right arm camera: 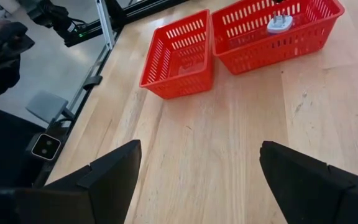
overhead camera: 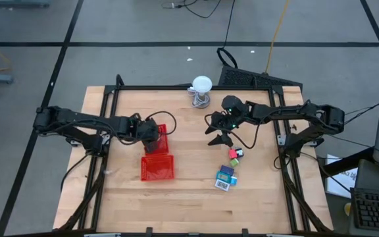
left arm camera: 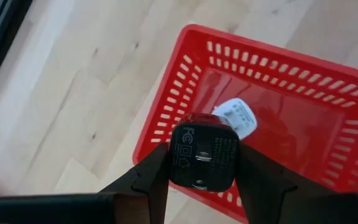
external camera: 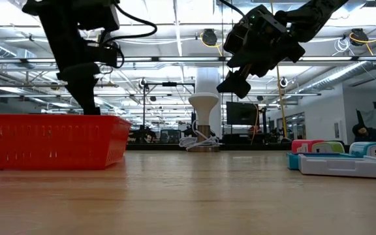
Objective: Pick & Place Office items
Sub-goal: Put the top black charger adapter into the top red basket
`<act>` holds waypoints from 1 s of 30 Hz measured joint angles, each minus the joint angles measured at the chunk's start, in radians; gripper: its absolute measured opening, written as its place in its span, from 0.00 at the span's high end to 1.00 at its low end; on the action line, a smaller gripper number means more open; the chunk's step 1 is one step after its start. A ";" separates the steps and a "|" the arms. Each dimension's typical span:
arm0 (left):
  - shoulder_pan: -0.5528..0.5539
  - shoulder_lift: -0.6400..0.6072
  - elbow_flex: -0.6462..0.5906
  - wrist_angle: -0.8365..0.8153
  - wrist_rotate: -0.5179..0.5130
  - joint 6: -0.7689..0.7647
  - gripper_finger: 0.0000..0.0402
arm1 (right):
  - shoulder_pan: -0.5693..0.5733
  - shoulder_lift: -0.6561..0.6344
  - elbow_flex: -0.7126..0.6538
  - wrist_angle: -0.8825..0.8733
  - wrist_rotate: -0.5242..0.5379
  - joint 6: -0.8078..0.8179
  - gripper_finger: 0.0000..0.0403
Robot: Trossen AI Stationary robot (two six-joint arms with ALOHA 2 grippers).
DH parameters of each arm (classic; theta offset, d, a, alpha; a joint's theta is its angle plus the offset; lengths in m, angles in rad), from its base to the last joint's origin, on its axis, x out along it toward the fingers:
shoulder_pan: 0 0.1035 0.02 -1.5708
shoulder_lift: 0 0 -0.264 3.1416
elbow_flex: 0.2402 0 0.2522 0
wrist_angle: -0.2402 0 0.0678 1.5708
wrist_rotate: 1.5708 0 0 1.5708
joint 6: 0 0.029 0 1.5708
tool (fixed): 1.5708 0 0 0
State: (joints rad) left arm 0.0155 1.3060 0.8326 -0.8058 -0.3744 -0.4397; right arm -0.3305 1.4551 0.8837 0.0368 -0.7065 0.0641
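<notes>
I am seeing the left gripper (left arm camera: 199,180) hanging over the far red tray (overhead camera: 166,133), its fingers clamped on a black charger block (left arm camera: 204,154) with printed markings. In the left wrist view the block is sitting above the tray. A white item (left arm camera: 238,116) is already lying on that tray's floor. The second red tray (overhead camera: 157,166) is sitting just beside the first, toward the table's front edge.

I am holding the right gripper (right arm camera: 197,168) raised above the tabletop (overhead camera: 189,197) right of center, fingers spread wide with nothing between them. Open wood is lying between it and the 2 trays.

The remaining office items (overhead camera: 229,170) are clustering below the right gripper, the white box nearest the front. The white ball on its stand (overhead camera: 201,89) is standing at the back edge.
</notes>
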 joint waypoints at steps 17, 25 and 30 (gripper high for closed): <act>0.037 0.003 -0.059 0.078 0.036 -0.013 0.63 | 0.000 0.000 0.000 0.003 0.000 -0.005 0.22; 0.037 0.021 -0.059 0.077 0.029 -0.063 0.63 | 0.000 0.000 0.000 0.003 0.000 -0.005 0.22; 0.037 0.084 -0.059 0.078 0.045 -0.064 0.63 | 0.000 -0.001 0.000 0.004 0.000 -0.005 0.22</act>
State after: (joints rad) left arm 0.0521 1.3900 0.7734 -0.7273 -0.3292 -0.5037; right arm -0.3305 1.4546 0.8841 0.0405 -0.7065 0.0593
